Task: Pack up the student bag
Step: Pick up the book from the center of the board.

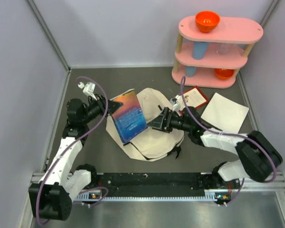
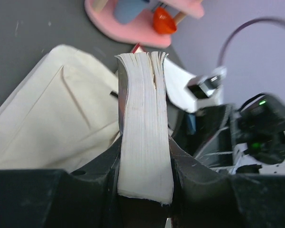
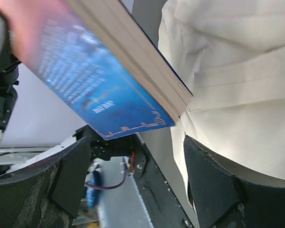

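Nearest, in the middle of the worktop (image 1: 133,80), the student bag (image 1: 154,137) lies flat and slumped, its cream cloth creased. It looks light and limp, soft canvas that will sag and fold wherever it is lifted. A pinch on one layer at the edge of its mouth seems the surest hold for opening it, though where the mouth lies cannot be made out.

Over the bag's left part, the left tool (image 2: 145,161) is clamped on a thick book (image 1: 129,118), a finger on each cover with the page block between them. The book stands tilted on edge. It looks stiff and fairly weighty, and its glossy cover could slide in a loose grip.

At the bag's right side, the right tool (image 3: 137,166) hangs with its jaws spread wide, holding nothing, and the book's corner is just ahead of it.

Farther right lie a red-edged card (image 1: 195,97) and a white sheet (image 1: 225,111). Farthest, a pink shelf (image 1: 213,52) carries an orange bowl (image 1: 207,20).
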Available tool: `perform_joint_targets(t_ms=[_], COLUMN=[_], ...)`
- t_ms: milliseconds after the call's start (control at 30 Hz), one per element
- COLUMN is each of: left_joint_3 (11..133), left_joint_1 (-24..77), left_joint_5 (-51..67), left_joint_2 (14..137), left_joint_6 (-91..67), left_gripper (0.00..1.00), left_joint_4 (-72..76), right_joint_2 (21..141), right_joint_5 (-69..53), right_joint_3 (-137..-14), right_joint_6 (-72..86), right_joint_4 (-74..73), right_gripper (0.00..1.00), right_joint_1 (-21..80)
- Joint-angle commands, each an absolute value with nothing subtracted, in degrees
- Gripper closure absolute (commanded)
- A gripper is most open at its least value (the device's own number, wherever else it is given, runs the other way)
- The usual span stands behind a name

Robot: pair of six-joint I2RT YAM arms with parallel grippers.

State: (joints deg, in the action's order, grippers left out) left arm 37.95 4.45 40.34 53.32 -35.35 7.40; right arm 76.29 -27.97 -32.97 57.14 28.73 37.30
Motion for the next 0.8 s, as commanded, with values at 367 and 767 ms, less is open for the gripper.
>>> perform_joint_targets(t_ms=[367,767], left_joint_3=[32.09,30.76], left_joint_1=[3.87,3.87], left_joint_5=[34.46,30.23], left_joint_2=[57.82,58.62], left_joint_6=[-62.65,-67.68], left_gripper=[1.00,1.00], left_joint_4=[50.61,53.70], right_joint_2=[81.03,83.84], right_joint_5=[-24.35,-20.13], right_joint_3=[-34.28,-35.42], right_joint_6=[68.82,68.73], right_joint_4=[48.51,47.99], right_gripper=[0.23,0.23], right_joint_1=[42.18,44.03])
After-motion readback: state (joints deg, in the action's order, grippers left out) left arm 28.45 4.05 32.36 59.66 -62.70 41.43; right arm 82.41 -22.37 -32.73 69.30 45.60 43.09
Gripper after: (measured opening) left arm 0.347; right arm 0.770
